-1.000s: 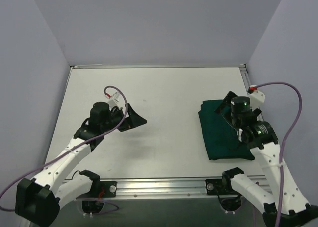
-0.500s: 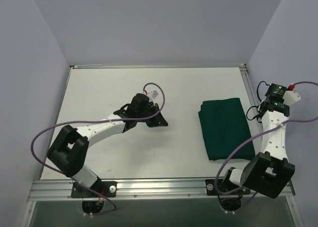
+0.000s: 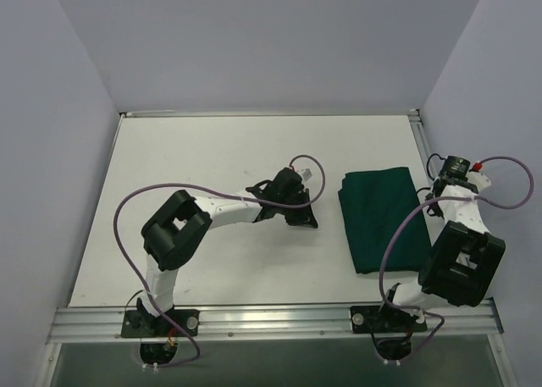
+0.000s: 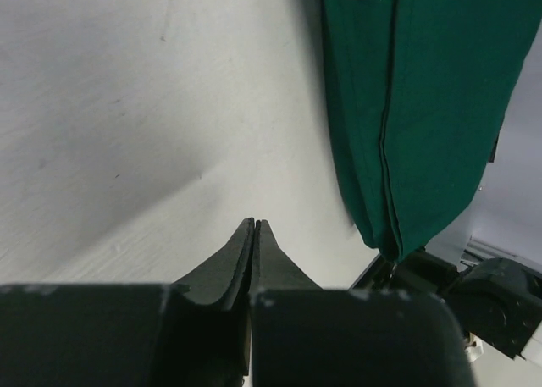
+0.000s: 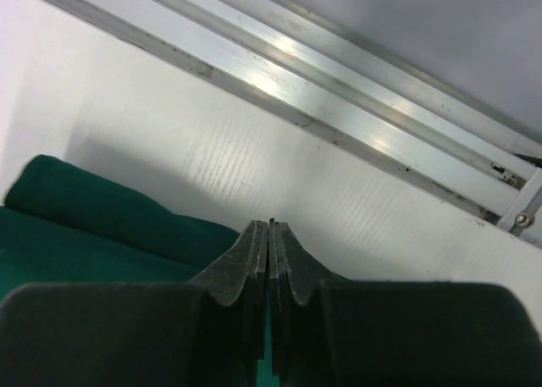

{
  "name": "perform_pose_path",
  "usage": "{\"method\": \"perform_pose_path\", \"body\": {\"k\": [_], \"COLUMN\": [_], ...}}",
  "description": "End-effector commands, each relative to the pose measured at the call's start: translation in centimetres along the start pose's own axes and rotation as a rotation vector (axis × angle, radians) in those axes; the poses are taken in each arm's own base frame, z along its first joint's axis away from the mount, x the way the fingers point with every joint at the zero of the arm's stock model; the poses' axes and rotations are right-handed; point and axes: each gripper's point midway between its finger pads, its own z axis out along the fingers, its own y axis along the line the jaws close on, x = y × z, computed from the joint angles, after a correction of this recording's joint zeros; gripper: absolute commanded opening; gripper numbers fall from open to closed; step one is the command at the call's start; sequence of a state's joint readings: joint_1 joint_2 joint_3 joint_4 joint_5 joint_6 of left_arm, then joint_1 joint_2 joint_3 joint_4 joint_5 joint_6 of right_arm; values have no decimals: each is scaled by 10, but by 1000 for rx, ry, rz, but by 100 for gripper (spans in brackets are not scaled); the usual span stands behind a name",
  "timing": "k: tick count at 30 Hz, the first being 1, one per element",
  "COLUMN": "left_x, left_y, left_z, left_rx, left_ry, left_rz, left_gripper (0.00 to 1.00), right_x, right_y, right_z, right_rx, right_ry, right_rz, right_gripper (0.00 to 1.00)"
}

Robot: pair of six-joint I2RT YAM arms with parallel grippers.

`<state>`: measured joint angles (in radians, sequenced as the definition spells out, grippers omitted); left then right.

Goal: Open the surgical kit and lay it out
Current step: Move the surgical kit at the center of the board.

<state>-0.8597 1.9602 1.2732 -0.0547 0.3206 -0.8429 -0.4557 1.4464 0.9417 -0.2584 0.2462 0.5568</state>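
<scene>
On right half of white table [image 3: 220, 150]: dark green drape [image 3: 385, 222], folded into flat rectangle, long side running near-to-far. Doubled edge w/ stitched hem plain in left wrist view. No flap lifted anywhere, so kit not yet opened.

No steel tray or instruments in sight in any view; prob. wrapped inside, but can't confirm. Judged progress: at the very start. Left to do: unfold drape, spread flat, take out tray, set out each instrument.

Left gripper [image 4: 256, 226]: fingers pressed together, holding nothing, low over bare table just beside drape's left edge, not touching cloth. Right gripper [image 5: 271, 226]: fingers likewise pressed together & empty, above drape's far-right corner, pointing toward aluminium side rail [image 5: 339, 74]. Contact w/ cloth there: can't tell.

Edges & room:
- Drape's right edge close to side rail, only a narrow strip of table between. Little room to unfold rightward.
- Near edge of drape not far from front rail [image 3: 271, 319] & arm bases.
- Wide open surface to left & toward far wall, so best direction for spreading, as a judgement.
- Left arm stretched across that same open area, elbow low; likely needs to pull back or lift before cloth swings over.
- Both sets of fingers need parting before any pinch on a fold.
</scene>
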Motion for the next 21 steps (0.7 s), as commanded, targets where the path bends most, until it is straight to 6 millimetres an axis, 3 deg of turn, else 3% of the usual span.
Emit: {"method": "perform_pose_path", "body": {"k": [1,6,9,16,19,21], "left_x": [-7,-6,-1,-6,-5,-16], "left_y": [-18,-24,-17,-13,1,11], "left_z": [14,36,48,66,69,64], "left_rx": [10,-6,-32,-56,-92,-93], "left_ry": [-13,2,20,41,52,25], "left_rz": [15,24,18,21,9,-17], "left_gripper": [2,2,2,2,2,2], "right_x": [10,48,68,104,121,139], "right_y": [-7,-14,-10,15,32,51], "right_z": [13,38,42,35,27,19], "right_rx": [44,86,82,22,-34,-83], "right_ry": [-9,65,84,101,118,130], "right_rz": [-1,-44,-79,-122,-125,-139], "right_gripper": [0,0,0,0,0,0]}}
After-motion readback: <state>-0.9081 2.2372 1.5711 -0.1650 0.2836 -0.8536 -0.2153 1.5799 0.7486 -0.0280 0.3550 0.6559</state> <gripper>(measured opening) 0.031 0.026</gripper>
